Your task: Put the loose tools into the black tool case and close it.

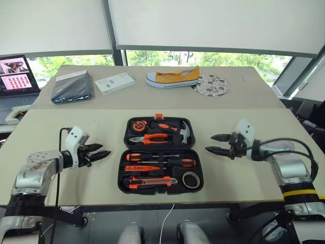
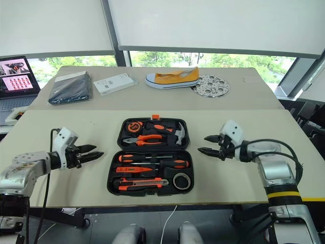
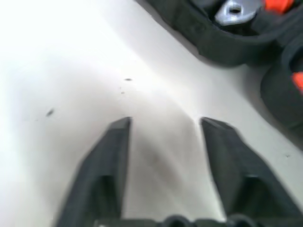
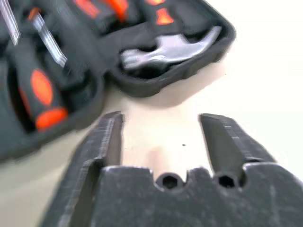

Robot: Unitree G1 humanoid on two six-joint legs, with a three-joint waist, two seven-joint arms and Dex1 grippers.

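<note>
The black tool case (image 1: 121, 169) lies open flat in the middle of the near table. In its near half lie two black-and-orange screwdrivers (image 1: 170, 162), a slim orange screwdriver (image 1: 143, 168), a utility knife (image 1: 152, 181) and a dark tape roll (image 1: 191, 179). The far half holds pliers (image 1: 152, 138) and a hammer (image 1: 185, 132). My left gripper (image 1: 106, 151) hovers open just left of the case, holding nothing. To the case's right my right gripper (image 1: 209, 142) is open and empty too. Both wrist views look past open fingers (image 4: 111, 130) to the case's edge (image 3: 222, 52).
On the far table are a yellow shoe (image 1: 172, 77), a perforated metal disc (image 1: 210, 84), a white box (image 1: 116, 82) and a flat dark pouch (image 1: 72, 87). A laptop (image 1: 18, 76) stands at the far left. Bare tabletop flanks the case.
</note>
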